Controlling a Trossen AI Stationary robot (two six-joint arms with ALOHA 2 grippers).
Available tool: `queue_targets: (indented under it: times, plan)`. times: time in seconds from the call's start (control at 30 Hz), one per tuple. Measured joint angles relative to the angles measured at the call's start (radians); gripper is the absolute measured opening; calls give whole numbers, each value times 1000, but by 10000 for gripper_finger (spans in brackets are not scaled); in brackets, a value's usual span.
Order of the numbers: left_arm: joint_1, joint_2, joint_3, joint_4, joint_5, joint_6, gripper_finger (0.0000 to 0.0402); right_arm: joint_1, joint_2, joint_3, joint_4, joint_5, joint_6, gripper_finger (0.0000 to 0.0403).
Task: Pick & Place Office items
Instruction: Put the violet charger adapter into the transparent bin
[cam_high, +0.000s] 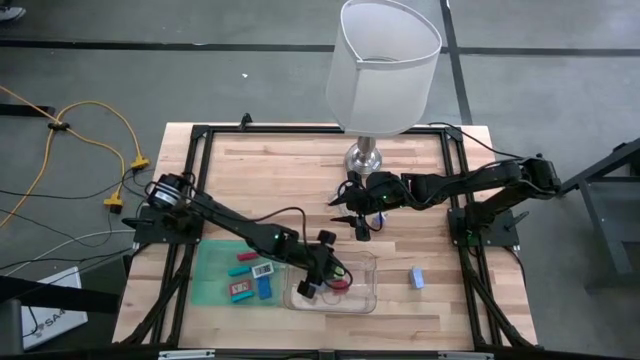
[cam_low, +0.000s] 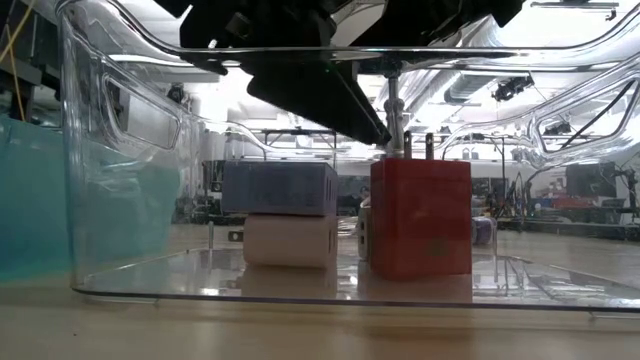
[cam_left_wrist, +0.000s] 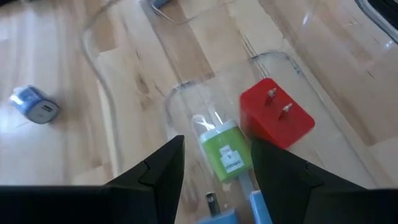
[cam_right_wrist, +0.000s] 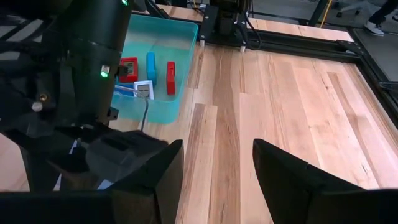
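mid placing step, by the look of it. left gripper (cam_high: 312, 284) low in the high view, just left of centre, over the left end of the clear tray (cam_high: 368, 304). in the left wrist view, fingers (cam_left_wrist: 163, 174) spread, with a green piece (cam_left_wrist: 225, 152) showing in the gap between them; touching or just released, cannot tell. beside it in the tray a red plug block (cam_left_wrist: 275, 120), prongs up, to the right of centre in that frame. low view from table height: the red block again at centre right, with a blue-grey piece (cam_low: 279, 187) and a whitish piece (cam_low: 290, 240) under it to its left; whether those two sit inside the tray or behind it, hard to say.

more items in the teal bin (cam_high: 208, 280) in the lower left of the high view: red, blue, teal and white pieces (cam_high: 250, 280) clustered at its right side. one blue piece (cam_high: 416, 277) alone on the bare wood, lower right of centre, well apart from the tray.

right gripper (cam_high: 360, 222) near the frame's centre, just below the lamp (cam_high: 382, 70) base, waiting, fingers part open with nothing between them in the right wrist view.

judged next: if the green piece is down, lift clear of the tray wall without dragging the red block, then swing left to the bin for another piece. needs a straight rise first, as the tray is crowded and the fingers sit close to the red block. lone blue piece likely easier for the right arm.
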Motion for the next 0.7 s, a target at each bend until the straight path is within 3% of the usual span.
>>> queue_targets:
  times: [0.33,0.47,0.7]
  plan:
    - [22,-130,-12,-138,-47,-14,177,0,0,0,-1,0,0,180]
    - [47,-217,-84,-146,-7,-23,177,0,0,0,-3,0,0,180]
    - [73,-384,-220,-142,-48,-58,177,0,0,0,-2,0,0,180]
